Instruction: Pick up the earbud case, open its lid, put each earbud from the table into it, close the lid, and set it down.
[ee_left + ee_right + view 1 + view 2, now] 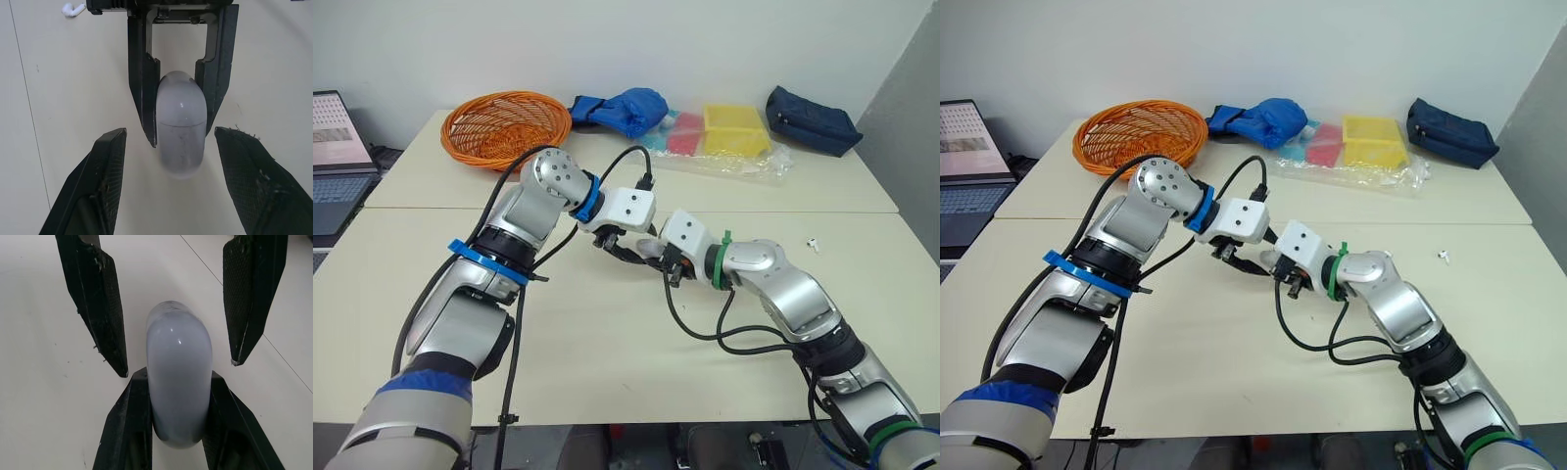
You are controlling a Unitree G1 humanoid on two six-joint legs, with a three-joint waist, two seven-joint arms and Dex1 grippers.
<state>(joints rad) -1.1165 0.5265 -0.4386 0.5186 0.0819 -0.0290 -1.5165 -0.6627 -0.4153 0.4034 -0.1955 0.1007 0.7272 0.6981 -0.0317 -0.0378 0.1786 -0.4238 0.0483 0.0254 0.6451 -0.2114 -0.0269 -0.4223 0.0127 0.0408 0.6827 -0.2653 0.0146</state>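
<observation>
Two hands met above the table (607,382). The right hand (178,377) was clamped on the shut case (178,347), and the left hand (171,131) was spread apart around it. If the left closed off-centre, the smooth, rounded case could squirt free and drop.

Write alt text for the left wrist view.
The right gripper holds a white earbud case, lid shut, between its jaws. The left gripper faces it, jaws open on either side of the case. A white earbud lies on the table beyond.
</observation>
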